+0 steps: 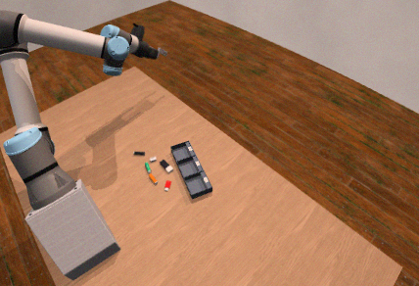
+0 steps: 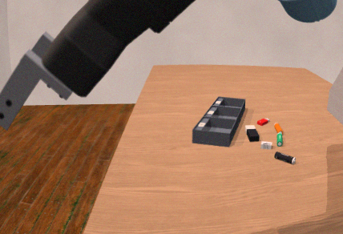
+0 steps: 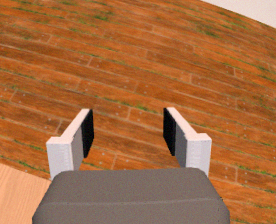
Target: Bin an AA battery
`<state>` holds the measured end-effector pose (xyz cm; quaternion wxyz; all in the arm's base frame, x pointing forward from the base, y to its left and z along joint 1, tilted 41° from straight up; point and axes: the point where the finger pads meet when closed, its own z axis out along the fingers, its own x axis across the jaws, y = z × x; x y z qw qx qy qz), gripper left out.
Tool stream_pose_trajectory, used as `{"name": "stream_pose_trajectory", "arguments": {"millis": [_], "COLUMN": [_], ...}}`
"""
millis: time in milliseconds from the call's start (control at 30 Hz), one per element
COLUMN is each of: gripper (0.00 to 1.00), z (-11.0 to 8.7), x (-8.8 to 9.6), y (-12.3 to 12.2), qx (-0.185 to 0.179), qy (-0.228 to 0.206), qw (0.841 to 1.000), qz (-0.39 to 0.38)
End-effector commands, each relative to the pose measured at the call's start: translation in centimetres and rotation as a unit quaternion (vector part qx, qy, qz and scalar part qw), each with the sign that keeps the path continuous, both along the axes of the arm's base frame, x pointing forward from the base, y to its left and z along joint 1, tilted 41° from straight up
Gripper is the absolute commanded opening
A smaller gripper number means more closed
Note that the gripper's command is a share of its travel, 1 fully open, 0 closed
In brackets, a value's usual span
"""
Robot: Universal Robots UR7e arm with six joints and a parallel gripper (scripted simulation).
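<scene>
A dark tray of three bins stands on the table, each bin with a small white label that is too small to read. Beside it lie three battery-like cylinders: a black one, a green one and an orange one. My gripper is open and empty. It hangs high in the air past the table's far edge, well away from the bins and batteries. The wrist view shows only wooden floor between the fingers.
A short red piece, a small white piece and a black-and-white block lie among the batteries. The robot's grey base stands at the table's left edge.
</scene>
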<state>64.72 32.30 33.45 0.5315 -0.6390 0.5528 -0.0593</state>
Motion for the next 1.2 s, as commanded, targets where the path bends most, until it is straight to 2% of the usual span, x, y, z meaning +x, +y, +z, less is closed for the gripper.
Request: {"name": "stream_pose_trajectory", "arguments": {"millis": [0, 533, 567, 667, 700, 833, 900, 967, 1033, 1133, 1167], "gripper": [1.0, 1.0, 0.31, 0.31, 0.31, 0.31, 0.31, 0.31, 0.31, 0.31, 0.31], "z": [0.1, 0.1, -0.6, -1.0, -1.4, -2.6, -2.6, -3.6, -4.6, -4.7, -5.2], "x": [0.0, 0.0, 0.0, -0.1, -0.5, 0.7, 0.7, 0.9, 1.2, 1.2, 1.2], "y": [0.0, 0.0, 0.5, 0.9, 0.3, -2.2, -2.2, -3.5, -4.8, -4.8, -5.5], "qx": [0.0, 0.0, 0.0, 0.0, -0.009, 0.025, 0.025, 0.041, 0.048, 0.05, 0.058], "qy": [-0.001, -0.001, -0.001, -0.001, -0.017, 0.059, 0.059, 0.097, 0.115, 0.119, 0.138], "qw": [1.0, 1.0, 1.0, 1.0, 1.0, 0.997, 0.997, 0.992, 0.989, 0.988, 0.984], "qz": [0.0, 0.0, 0.0, 0.0, 0.017, -0.039, -0.039, -0.065, -0.078, -0.08, -0.094]}}
